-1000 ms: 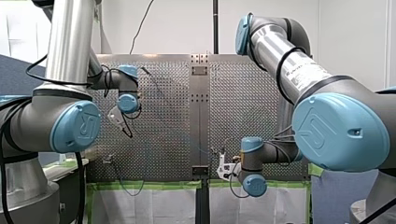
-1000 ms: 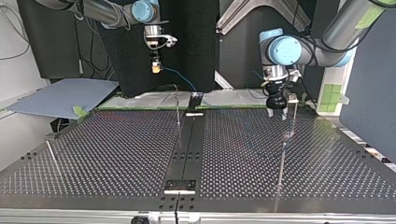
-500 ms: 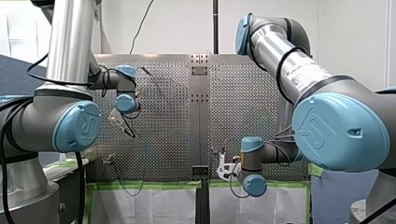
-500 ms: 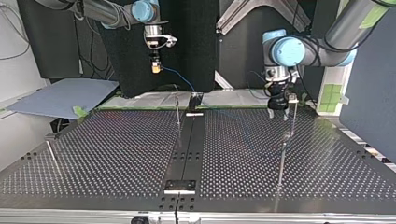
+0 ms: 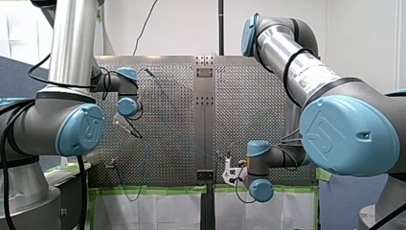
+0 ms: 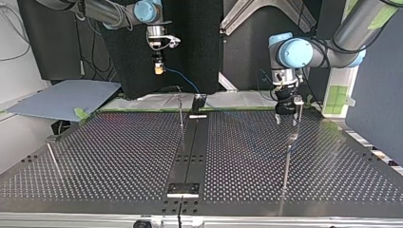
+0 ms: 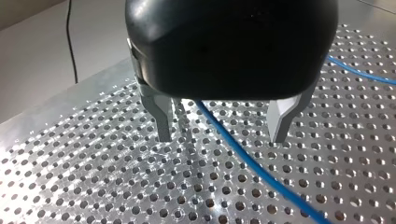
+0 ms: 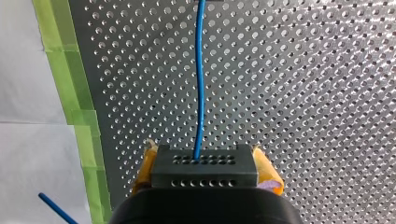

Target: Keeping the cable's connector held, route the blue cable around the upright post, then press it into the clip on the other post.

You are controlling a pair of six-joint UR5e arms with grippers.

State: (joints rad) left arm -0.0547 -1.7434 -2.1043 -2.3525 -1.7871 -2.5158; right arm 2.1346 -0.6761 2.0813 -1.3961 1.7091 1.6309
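Front view: my left pincer [image 5: 135,134] hangs over the holed table [image 5: 258,96] at about 9 o'clock, tips slanted toward 4 o'clock. How far it is open cannot be read here. My right pincer [image 5: 229,165] sits low near 6 o'clock, close to the edge with green tape [image 5: 158,190]. The cable is too faint to trace in this view.

Top view: right pincer [image 6: 158,70] at 11 o'clock, raised off the table. Its yellow pads are pinched on the end of the blue cable [image 6: 183,80], which drops away toward 4 o'clock to the far edge. A thin post [image 6: 180,114] stands near 12 o'clock. Left pincer [image 6: 284,118] at 2 o'clock, tips low over the holes. The clip post [image 6: 297,102] is just beside it at its 3 o'clock. Whether they touch cannot be told.

Left wrist view: left pincer [image 7: 220,138], metal fingers [image 7: 163,119] spread wide, gripping nothing. The cable [image 7: 252,163] lies on the table and crosses under the pincer between the two fingers, clear of both. A second stretch passes well outside one finger.

Right wrist view: right pincer [image 8: 204,161], yellow pads [image 8: 144,170] clamped on both sides of a black connector [image 8: 205,175]. The cable [image 8: 200,84] leaves the connector's face and runs straight ahead over the table. Green tape lies off to one side.
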